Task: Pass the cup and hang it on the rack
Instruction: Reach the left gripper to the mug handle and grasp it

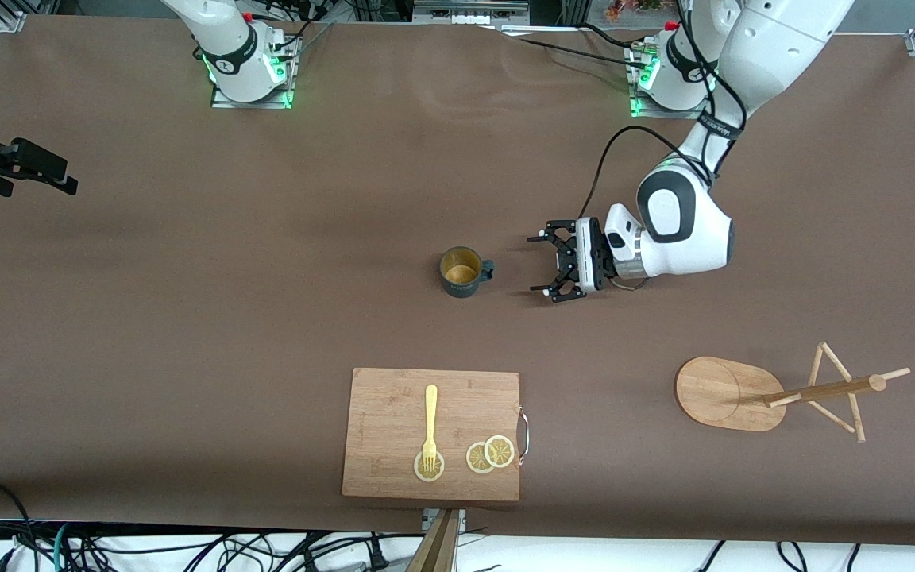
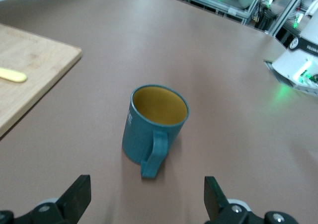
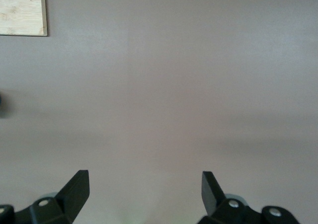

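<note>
Front view: cup [image 1: 461, 272] upright on the brown bench [image 1: 187, 318] at frame centre, mustard-yellow inside, nothing visible in it, loop handle turned toward the left tool [image 1: 555, 266]. Left tool just beside the cup toward the left arm's end of the bench, well above the surface, fingers spread wide, holding nothing, a gap between fingertips and handle. Nothing between them.

Left wrist view: cup [image 2: 155, 127] centred between the two black fingers [image 2: 77, 196], handle facing the camera, corner of the cutting board [image 2: 35, 70] at upper left of the frame.

Rack [image 1: 775, 393] at lower right of the front frame, nearer to the front camera than the cup, toward the left arm's end; oval base, pole and thin pegs, no cup on any peg.

Cutting board [image 1: 432, 433] at lower centre, nearer to the camera than the cup, carrying a yellow fork [image 1: 430, 425] and three lemon slices [image 1: 490, 454], fork tines resting on one slice.

Right tool [image 1: 28, 171] at the left edge of the front frame, over bare bench at the right arm's end, waiting, fingers wide apart and empty; right wrist view shows only bench [image 3: 159, 85] and a board corner.
</note>
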`<move>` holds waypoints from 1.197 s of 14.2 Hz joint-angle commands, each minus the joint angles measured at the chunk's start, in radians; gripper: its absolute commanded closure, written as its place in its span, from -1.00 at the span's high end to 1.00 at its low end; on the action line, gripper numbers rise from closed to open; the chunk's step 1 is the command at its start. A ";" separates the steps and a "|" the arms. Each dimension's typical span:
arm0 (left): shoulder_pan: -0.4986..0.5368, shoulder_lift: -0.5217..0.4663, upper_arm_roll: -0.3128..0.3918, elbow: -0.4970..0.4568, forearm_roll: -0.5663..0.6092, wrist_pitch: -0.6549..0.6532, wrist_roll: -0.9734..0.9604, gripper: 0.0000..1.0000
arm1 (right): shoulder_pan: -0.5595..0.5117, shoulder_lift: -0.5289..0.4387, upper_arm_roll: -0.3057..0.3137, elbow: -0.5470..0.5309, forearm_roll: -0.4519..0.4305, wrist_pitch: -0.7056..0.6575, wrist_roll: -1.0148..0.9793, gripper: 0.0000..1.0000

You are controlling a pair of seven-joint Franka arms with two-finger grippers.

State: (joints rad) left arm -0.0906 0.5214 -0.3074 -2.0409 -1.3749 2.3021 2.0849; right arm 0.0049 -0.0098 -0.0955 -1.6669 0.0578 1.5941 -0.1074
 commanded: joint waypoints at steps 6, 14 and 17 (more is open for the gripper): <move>-0.047 0.115 -0.006 -0.042 -0.416 0.008 0.508 1.00 | 0.013 0.021 0.010 0.025 0.013 0.010 0.009 1.00; -0.075 0.181 -0.009 -0.048 -0.604 -0.009 0.765 1.00 | 0.020 0.056 0.011 0.025 0.008 0.112 0.009 1.00; -0.083 0.189 -0.009 -0.045 -0.638 -0.010 0.788 1.00 | 0.026 0.068 0.011 0.025 0.004 0.139 0.006 1.00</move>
State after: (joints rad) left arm -0.1678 0.6961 -0.3133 -2.0943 -1.9531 2.3035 2.7415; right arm 0.0248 0.0481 -0.0858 -1.6600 0.0601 1.7262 -0.1074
